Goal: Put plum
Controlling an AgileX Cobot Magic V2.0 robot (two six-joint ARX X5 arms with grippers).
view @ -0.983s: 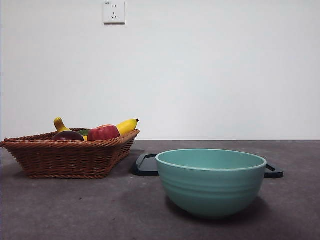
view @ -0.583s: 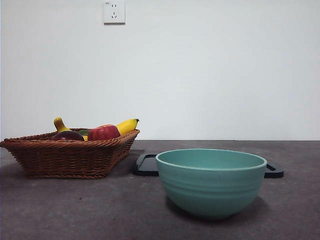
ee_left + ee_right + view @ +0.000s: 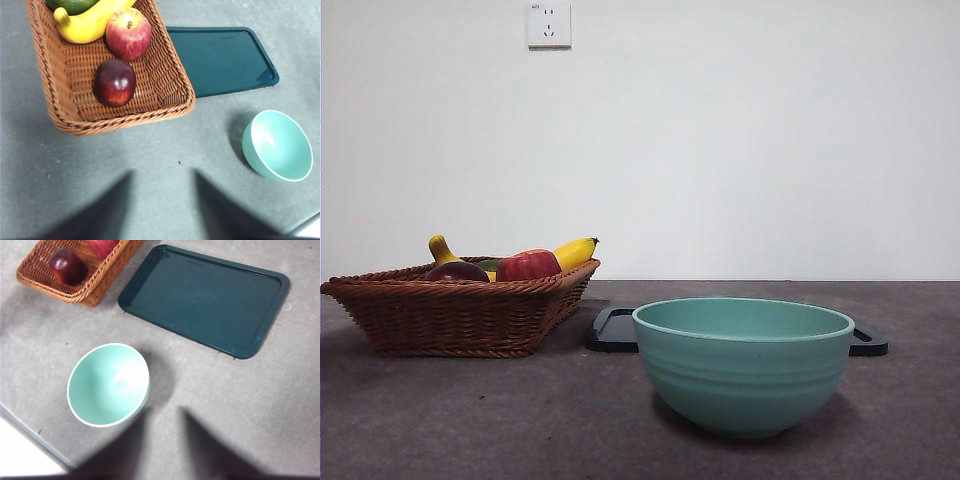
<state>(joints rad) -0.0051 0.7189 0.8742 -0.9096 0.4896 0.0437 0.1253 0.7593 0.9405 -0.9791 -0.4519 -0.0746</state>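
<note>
The plum (image 3: 456, 271) in your front view sits low in the wicker basket (image 3: 450, 315), beside the red apple (image 3: 527, 265) and banana (image 3: 574, 251); a teal bowl (image 3: 743, 362) stands nearer, a dark tray (image 3: 612, 331) behind it; no arm shows here. Left wrist view: the left gripper (image 3: 161, 212) hangs with jaws spread, empty, above bare table (image 3: 150, 160); the plum (image 3: 115, 82) lies well ahead of the fingertips, inside the basket (image 3: 172, 95). Right wrist view: the right gripper (image 3: 162, 442) has its jaws apart, empty; bowl (image 3: 108, 384) just ahead, plum (image 3: 67, 265) far beyond.
</note>
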